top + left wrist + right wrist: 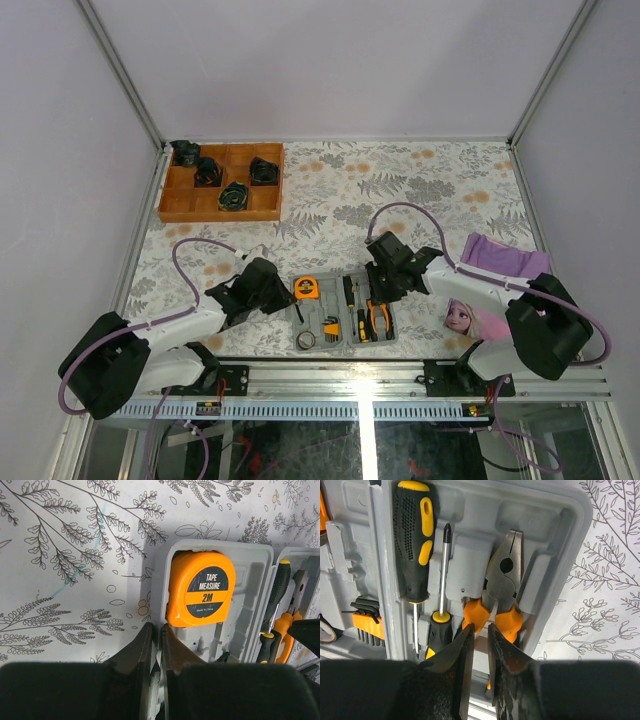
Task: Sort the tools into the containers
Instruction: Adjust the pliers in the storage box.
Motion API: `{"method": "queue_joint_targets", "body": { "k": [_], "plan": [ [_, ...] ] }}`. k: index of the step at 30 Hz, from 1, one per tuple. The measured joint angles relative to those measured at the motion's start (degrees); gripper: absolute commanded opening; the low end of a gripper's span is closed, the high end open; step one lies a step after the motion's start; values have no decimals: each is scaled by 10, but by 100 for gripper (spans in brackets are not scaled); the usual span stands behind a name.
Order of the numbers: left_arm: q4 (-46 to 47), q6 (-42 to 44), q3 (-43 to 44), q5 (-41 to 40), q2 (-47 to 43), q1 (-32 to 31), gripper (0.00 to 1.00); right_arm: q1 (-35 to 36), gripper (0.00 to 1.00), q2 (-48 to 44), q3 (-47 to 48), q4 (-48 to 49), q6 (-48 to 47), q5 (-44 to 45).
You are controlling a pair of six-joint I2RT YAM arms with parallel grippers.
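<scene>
The grey case lies open near the table's front edge. An orange tape measure sits in its left half. In the right half lie the orange-handled pliers, a thick black-and-yellow screwdriver and a slim one. Orange-held hex keys show in the left half. My left gripper is shut on the case's left rim. My right gripper hovers over the pliers' handles. Its jaws stand a narrow gap apart with nothing between them.
A wooden compartment tray with dark rolls stands at the back left. A purple cloth and a cartoon-printed item lie to the right of the case. The metal rail runs along the near edge.
</scene>
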Motion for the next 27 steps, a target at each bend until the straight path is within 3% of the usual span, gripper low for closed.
{"method": "queue_joint_targets", "body": {
  "k": [10, 16, 27],
  "plan": [
    [2, 0, 0, 0, 1, 1, 0, 7, 14, 30, 26, -20, 1, 0],
    [2, 0, 0, 0, 1, 1, 0, 16, 1, 52, 47, -42, 2, 12],
    [2, 0, 0, 0, 1, 1, 0, 59, 0, 131, 105, -109, 0, 68]
  ]
}}
